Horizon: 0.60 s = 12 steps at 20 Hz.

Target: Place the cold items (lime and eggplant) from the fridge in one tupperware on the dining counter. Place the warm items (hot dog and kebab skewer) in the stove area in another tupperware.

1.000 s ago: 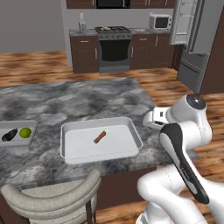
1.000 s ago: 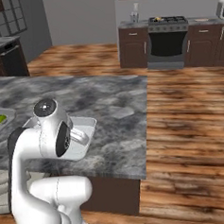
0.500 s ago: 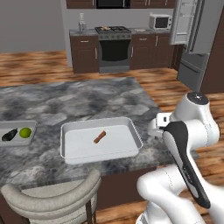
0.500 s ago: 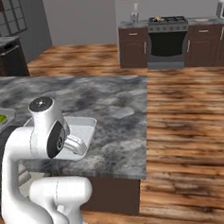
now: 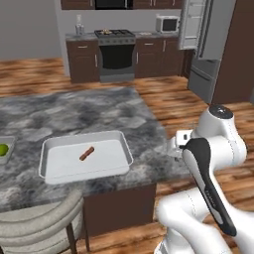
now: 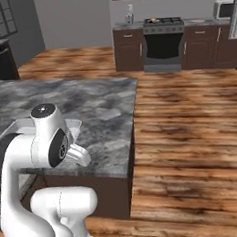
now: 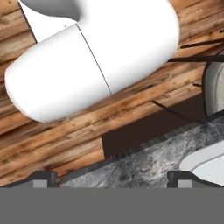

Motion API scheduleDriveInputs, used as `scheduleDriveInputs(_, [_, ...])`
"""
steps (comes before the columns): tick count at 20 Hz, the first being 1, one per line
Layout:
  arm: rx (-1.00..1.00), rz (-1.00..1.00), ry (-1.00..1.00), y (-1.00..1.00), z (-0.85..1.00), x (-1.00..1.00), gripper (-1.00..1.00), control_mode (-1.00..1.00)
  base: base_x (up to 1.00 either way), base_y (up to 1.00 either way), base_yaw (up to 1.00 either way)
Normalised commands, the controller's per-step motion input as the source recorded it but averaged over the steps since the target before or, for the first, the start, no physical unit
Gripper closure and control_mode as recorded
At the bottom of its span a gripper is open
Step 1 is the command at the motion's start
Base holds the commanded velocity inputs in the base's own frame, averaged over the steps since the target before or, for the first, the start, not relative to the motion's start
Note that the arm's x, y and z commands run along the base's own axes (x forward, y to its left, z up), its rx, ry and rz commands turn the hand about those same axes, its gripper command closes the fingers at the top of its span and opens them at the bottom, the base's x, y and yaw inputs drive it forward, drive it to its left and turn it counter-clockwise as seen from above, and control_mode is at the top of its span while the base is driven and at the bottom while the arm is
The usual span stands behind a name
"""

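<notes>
Clearly, in the left base view the gripper [image 5: 179,145] sat tucked against the arm's own body at the near right corner of the dining counter [image 5: 99,111], its fingers too small to read there. One white tupperware [image 5: 85,156] lay on the stone just to the gripper's left, with a single kebab skewer [image 5: 87,153] inside it; further left a second tupperware [image 5: 5,150] was cut off by the frame edge, one lime [image 5: 3,149] showing in it. From the right base view the arm hid most of the first tupperware [image 6: 73,127], leaving only a corner visible beyond the gripper [image 6: 81,155]. Through the hand view the two fingertips [image 7: 43,178] stood far apart with nothing between them, above the counter edge, and a sliver of white tupperware rim [image 7: 205,162] lay to their right.
</notes>
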Motion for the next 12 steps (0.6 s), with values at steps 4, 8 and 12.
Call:
scheduleDriveInputs(4, [0.0, 0.0, 0.0, 0.0, 0.0, 0.0, -1.0, 1.0, 0.0, -1.0, -0.23])
scheduleDriveInputs(8, [0.0, 0.0, 0.0, 0.0, 0.0, 0.0, -1.0, 1.0, 0.11, -1.0, -0.02])
scheduleDriveInputs(12, [0.0, 0.0, 0.0, 0.0, 0.0, 0.0, -1.0, 1.0, 0.34, -1.0, 0.04])
